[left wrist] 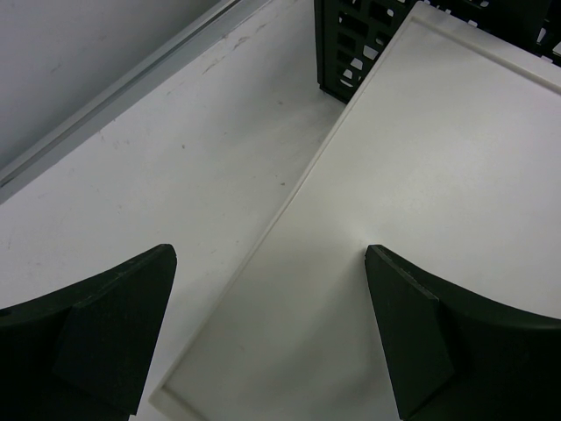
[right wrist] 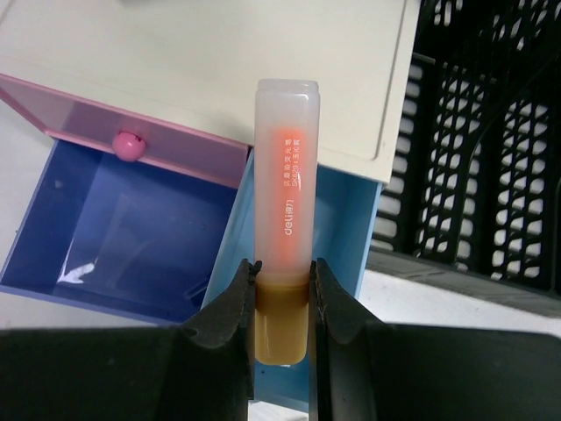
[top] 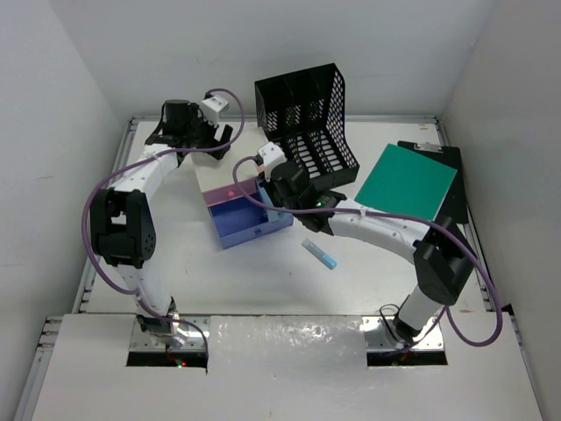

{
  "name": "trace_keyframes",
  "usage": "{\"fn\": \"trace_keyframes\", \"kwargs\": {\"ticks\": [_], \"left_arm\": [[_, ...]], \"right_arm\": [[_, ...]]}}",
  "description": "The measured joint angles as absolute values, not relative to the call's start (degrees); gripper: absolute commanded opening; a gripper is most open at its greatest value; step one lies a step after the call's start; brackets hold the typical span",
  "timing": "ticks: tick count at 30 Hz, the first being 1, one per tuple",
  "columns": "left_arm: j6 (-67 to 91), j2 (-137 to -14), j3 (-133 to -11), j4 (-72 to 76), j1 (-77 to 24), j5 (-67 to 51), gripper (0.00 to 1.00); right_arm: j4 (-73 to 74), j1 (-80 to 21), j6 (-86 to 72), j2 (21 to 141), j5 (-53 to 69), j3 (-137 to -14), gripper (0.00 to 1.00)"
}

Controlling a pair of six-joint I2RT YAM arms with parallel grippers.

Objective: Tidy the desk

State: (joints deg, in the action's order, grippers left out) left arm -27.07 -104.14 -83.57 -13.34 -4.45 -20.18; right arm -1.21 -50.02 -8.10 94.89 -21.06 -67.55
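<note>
The desk [top: 263,285] is a wide white tabletop with pale rails. My right gripper [top: 270,175] is shut on an orange highlighter [right wrist: 285,167] with a frosted cap, gripped at its amber end [right wrist: 283,267]. It holds the highlighter above the small drawer box, over the right wall of the open blue drawer [right wrist: 131,228]. The pink drawer [right wrist: 131,110] above it is closed. My left gripper [top: 215,145] is open and empty, its jaws wide apart [left wrist: 270,254] over the box's white top [left wrist: 421,175] at its left edge.
A black mesh file organizer [top: 307,118] stands just behind and right of the drawer box [top: 230,189]. A green notebook [top: 408,180] lies on a black clipboard at the right. A blue marker [top: 319,253] lies on the desk in front of the box.
</note>
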Motion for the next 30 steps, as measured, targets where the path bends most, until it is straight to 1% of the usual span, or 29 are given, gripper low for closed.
{"fn": "trace_keyframes", "kwargs": {"ticks": [9, 12, 13, 14, 17, 20, 24, 26, 30], "left_arm": [[-27.2, -104.14, -83.57, -13.34, -4.45, -20.18, 0.88], [-27.2, -104.14, -83.57, -13.37, -4.45, -20.18, 0.88], [-27.2, -104.14, -83.57, -13.37, -4.45, -20.18, 0.88], [-27.2, -104.14, -83.57, -13.37, -4.45, -20.18, 0.88], [-27.2, -104.14, -83.57, -13.37, -4.45, -20.18, 0.88], [-27.18, -104.14, -83.57, -13.37, -4.45, -20.21, 0.88], [-27.18, -104.14, -83.57, -13.37, -4.45, -20.21, 0.88], [-27.18, -104.14, -83.57, -13.37, -4.43, -20.23, 0.88], [-27.18, -104.14, -83.57, -13.34, -4.45, -20.27, 0.88]], "right_arm": [[5.06, -49.98, -12.91, 96.55, -22.13, -67.51, 0.01], [5.65, -49.89, -13.56, 96.55, -22.44, -67.57, 0.25], [6.04, -49.89, -13.72, 96.55, -22.52, -67.64, 0.43], [6.63, -49.89, -13.69, 96.55, -22.59, -67.81, 0.5], [9.13, -49.91, -13.93, 96.53, -22.37, -68.53, 0.63], [10.57, -50.0, -13.28, 96.4, -22.39, -69.56, 0.68], [12.25, -50.0, -11.88, 93.34, -22.76, -69.95, 0.71], [12.62, -50.0, -10.94, 90.06, -23.44, -69.58, 0.72], [12.1, -49.93, -9.32, 80.16, -23.97, -65.06, 0.78]]}}
